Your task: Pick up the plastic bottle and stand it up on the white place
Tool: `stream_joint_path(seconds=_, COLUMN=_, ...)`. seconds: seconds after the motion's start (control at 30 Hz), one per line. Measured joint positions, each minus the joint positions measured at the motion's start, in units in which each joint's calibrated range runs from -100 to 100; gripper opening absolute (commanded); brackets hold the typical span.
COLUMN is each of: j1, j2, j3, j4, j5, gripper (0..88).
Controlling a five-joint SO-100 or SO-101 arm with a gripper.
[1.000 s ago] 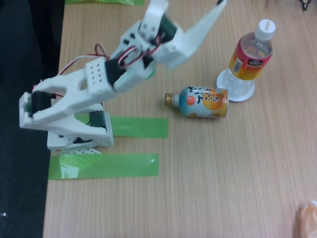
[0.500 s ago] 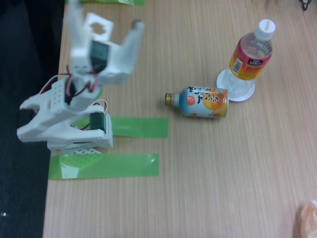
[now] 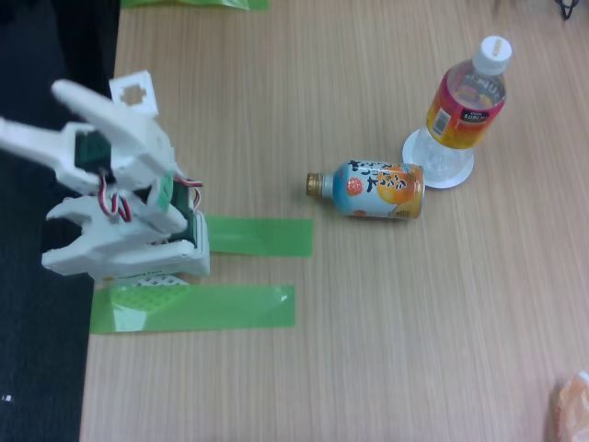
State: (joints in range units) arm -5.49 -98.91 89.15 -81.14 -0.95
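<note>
— Wood-grain desk point(image 3: 368, 350), how many bottles on it?
— Two. One plastic bottle point(image 3: 467, 92) stands upright on the white place point(image 3: 440, 164) near the far right corner; one orange-and-blue bottle-can point(image 3: 373, 190) lies on its side just left of that dish.
— Tape?
— Two green tape strips point(image 3: 198, 307) at the left edge, by the arm's base.
— And the gripper point(image 3: 32, 115)?
— Fingers spread apart, grasping nothing, folded back over the left edge.

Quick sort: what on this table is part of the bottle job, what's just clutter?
Job:
- plastic bottle, standing upright on the white dish
- white dish
- gripper, folded back over its base

Clutter:
- orange-and-blue bottle-can, on its side
- green tape strips
- orange item at corner
</note>
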Motion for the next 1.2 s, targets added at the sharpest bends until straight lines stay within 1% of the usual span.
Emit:
stream_joint_path(seconds=0.07, j1=0.00, j2=0.00, j3=3.25, j4=-7.14, j5=0.00, gripper=29.0)
stream_joint_path(seconds=0.13, j1=0.22, j2=0.00, j3=5.87, j4=-11.64, j5=0.00, gripper=23.2)
stream_joint_path(seconds=0.23, j1=0.82, j2=0.00, j3=8.31, j4=-15.63, j5=0.00, gripper=15.5)
stream_joint_path(seconds=0.33, j1=0.52, j2=0.00, j3=9.58, j4=-16.82, j5=0.00, gripper=11.9)
stream_joint_path(seconds=0.5, j1=0.90, j2=0.00, j3=9.94, j4=-16.91, j5=0.89, gripper=12.0)
stream_joint_path(seconds=0.6, j1=0.82, j2=0.00, j3=9.94, j4=-16.91, j5=3.36, gripper=12.0)
stream_joint_path(seconds=0.67, j1=0.82, j2=0.00, j3=9.94, j4=-16.91, j5=4.00, gripper=11.9)
stream_joint_path(seconds=1.2, j1=0.75, j2=0.00, j3=9.94, j4=-16.91, j5=4.42, gripper=11.9)
